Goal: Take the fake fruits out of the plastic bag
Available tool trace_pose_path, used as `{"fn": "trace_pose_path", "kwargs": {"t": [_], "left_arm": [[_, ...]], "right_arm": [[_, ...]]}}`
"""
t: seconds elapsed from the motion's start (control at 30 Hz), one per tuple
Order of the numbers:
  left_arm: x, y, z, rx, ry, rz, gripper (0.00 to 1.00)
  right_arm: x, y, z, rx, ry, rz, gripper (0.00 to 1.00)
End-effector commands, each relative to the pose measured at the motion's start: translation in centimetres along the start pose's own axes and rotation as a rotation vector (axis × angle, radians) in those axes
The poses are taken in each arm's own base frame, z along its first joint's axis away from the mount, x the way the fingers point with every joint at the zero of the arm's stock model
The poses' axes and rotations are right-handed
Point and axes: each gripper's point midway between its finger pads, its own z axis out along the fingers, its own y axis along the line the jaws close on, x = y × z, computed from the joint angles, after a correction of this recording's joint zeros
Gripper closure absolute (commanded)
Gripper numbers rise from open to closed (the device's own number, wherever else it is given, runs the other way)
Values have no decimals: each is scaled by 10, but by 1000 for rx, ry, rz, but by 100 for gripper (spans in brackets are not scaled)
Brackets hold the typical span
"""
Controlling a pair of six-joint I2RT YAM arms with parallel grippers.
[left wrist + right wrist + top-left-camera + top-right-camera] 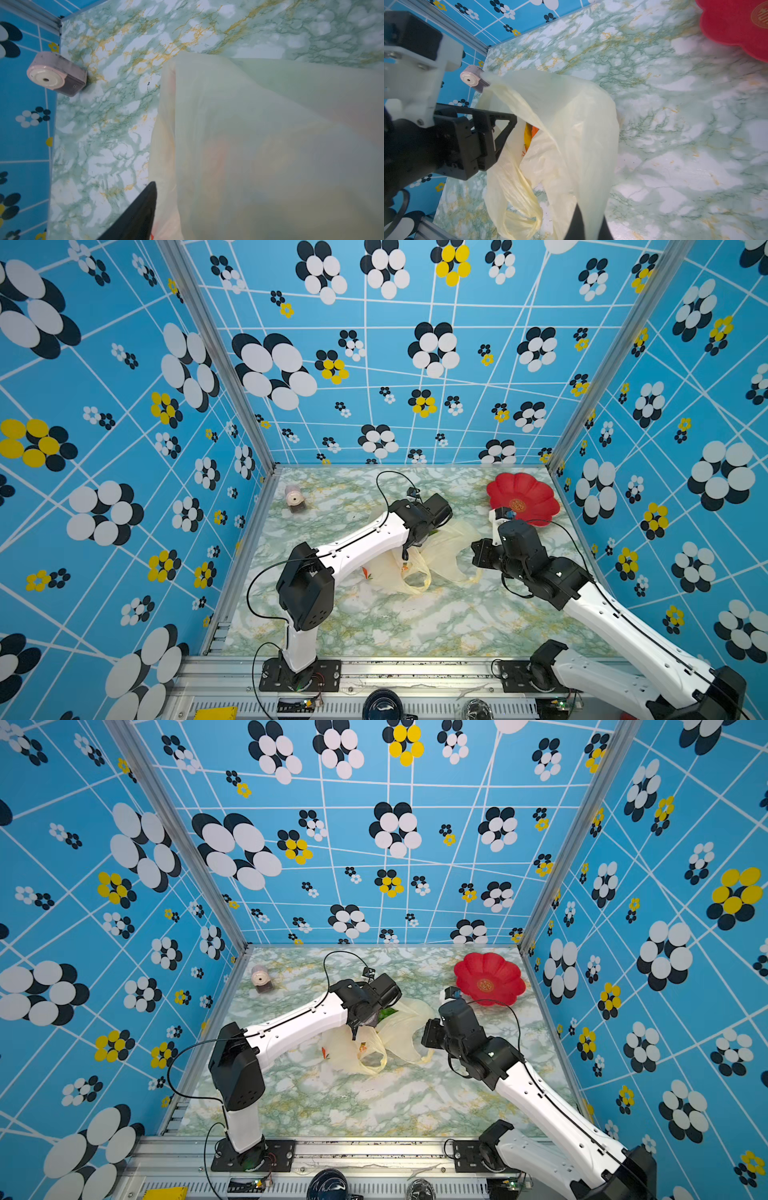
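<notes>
The plastic bag (440,556) (399,1036) lies crumpled mid-table, pale yellow and translucent, handles toward the front. My left gripper (409,547) (504,135) reaches into its mouth from the left. In the left wrist view one black finger (143,207) stands outside the bag wall (270,145), well off centre, and film hides the other. My right gripper (476,566) (590,220) is shut on the bag's edge (571,135). A green fruit (386,1014) shows through the film by the left gripper. Orange and yellow patches (529,133) sit in the mouth; fruit or print, I cannot tell.
A red flower-shaped plate (523,493) (733,22) lies at the back right, just behind the right wrist. A small pink-and-white cylindrical object (294,498) (56,73) sits at the back left near the wall. Blue patterned walls close three sides.
</notes>
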Motion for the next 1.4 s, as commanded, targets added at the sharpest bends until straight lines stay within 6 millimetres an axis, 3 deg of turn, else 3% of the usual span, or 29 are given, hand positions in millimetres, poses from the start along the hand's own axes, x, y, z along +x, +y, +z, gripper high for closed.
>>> {"fn": "trace_pose_path", "kwargs": {"t": [0.0,0.17,0.3,0.4,0.47,0.6,0.7,0.83,1.03,1.1,1.2,1.27,1.37], "left_arm": [[-13,18,-5,49,-45,-29,54],[-39,52,-18,102,-143,-47,85],[-51,84,-22,216,-211,-174,88],[-54,104,-12,286,-231,-273,90],[-57,105,-2,294,-221,-265,87],[-65,98,14,256,-161,-187,69],[-69,98,4,215,-168,-150,44],[-65,83,-41,175,-210,-46,18],[-40,69,-122,171,-299,9,1],[-29,62,-143,203,-318,3,1],[-8,33,-164,290,-319,40,5],[11,8,-162,367,-257,52,13],[39,-27,-142,435,-146,65,25]], "right_arm": [[-15,-22,-9,84,-29,-10,100],[-31,-34,-10,104,-47,23,100],[-39,-32,-12,98,-67,28,100],[-40,-30,-8,92,-63,30,100],[-38,-24,-1,60,-44,30,100],[-35,-13,12,7,-8,38,100],[-37,-12,14,10,-10,39,100],[-40,-9,15,4,-14,36,100],[-43,-3,21,-8,-10,29,100],[-43,-2,22,-13,-8,28,100],[-45,1,22,-21,-11,28,100],[-46,2,21,-24,-14,26,100],[-48,2,19,-22,-22,21,100]]}}
